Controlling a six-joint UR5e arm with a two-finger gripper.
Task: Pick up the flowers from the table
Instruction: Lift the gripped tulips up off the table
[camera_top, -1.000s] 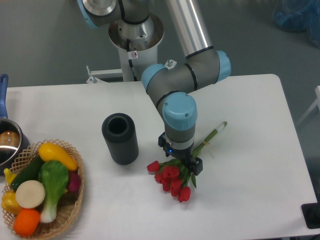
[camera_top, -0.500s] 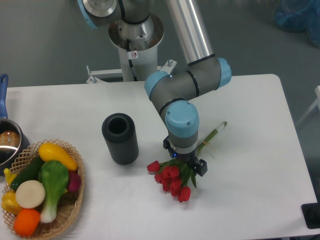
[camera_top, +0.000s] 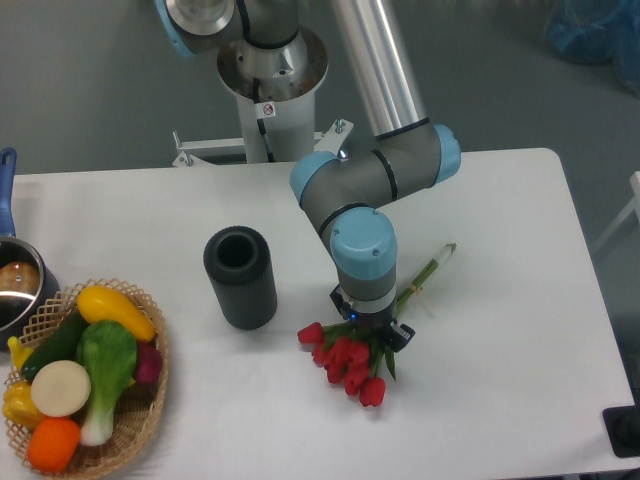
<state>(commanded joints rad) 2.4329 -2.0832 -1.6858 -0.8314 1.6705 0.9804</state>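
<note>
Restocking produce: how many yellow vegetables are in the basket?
3: a squash along the basket's top edge, two more yellow pieces at its left edge. Others may be hidden underneath.

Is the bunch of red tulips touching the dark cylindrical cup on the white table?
Apart. The fixed camera shows bare table between the flowers and the cup.

small round sticker (camera_top: 267, 109) on robot base, print too small to read
</note>
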